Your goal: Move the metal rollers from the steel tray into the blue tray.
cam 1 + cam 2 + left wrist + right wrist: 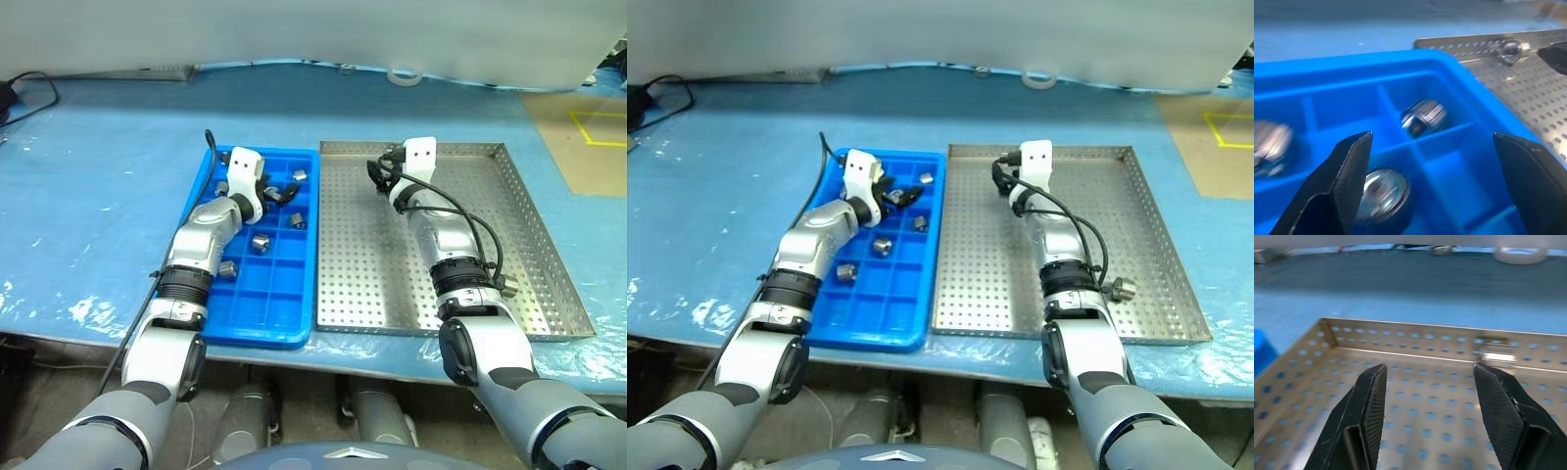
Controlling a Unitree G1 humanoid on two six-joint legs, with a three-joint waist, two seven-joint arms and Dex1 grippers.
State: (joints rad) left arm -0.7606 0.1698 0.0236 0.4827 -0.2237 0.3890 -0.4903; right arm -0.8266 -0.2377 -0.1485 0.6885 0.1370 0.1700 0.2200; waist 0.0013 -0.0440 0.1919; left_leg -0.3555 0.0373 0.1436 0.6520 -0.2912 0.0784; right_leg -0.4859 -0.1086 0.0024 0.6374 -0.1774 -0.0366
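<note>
Closing your half-open, empty right gripper [1427, 418] now risks pinching nothing, since one roller [1497, 354] in the steel tray [1400, 338] lies beyond its right jaw against the far rim, while your wide-open, empty left gripper [1442, 188] hovers over rollers [1423, 117] in the blue tray [1352, 68].

Bare perforated floor fills most of the steel tray [372, 264], leaving open passage around the right gripper [1427, 406]; one roller [1497, 354] sits against its far wall, while several rollers [261, 244] crowd the blue tray [279, 323] compartments beneath the left gripper [1430, 181]
</note>
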